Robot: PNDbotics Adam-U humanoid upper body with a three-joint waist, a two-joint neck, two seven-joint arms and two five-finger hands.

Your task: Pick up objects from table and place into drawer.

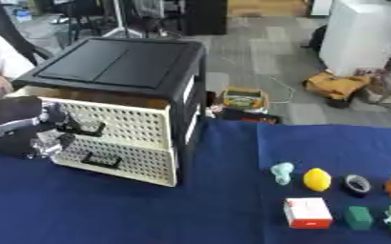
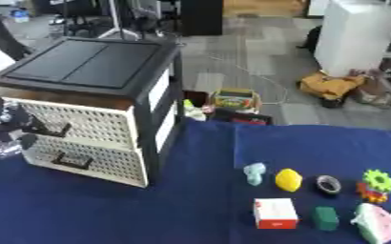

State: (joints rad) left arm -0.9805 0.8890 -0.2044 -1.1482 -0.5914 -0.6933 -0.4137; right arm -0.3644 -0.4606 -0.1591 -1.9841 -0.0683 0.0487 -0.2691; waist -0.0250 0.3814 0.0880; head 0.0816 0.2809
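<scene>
In the left eye view, a black-topped drawer unit [image 1: 119,107] with cream perforated fronts is seen on the left of a blue-covered table [image 1: 190,205]. The left hand [image 1: 53,131] is seen at the top drawer [image 1: 107,123], which stands pulled slightly out; its fingers are curled about the drawer's black handle [image 1: 86,127]. The objects are laid out well apart from the unit, at the table's near right: a pale teal shape [image 1: 282,172], a yellow lemon-like object [image 1: 317,179], a dark ring [image 1: 356,184], a red-and-white box [image 1: 307,212] and a green block [image 1: 358,217].

In the right eye view, a green gear [image 2: 379,180] and a pink-and-white object [image 2: 376,223] are added at the right edge. The right hand is not seen.
</scene>
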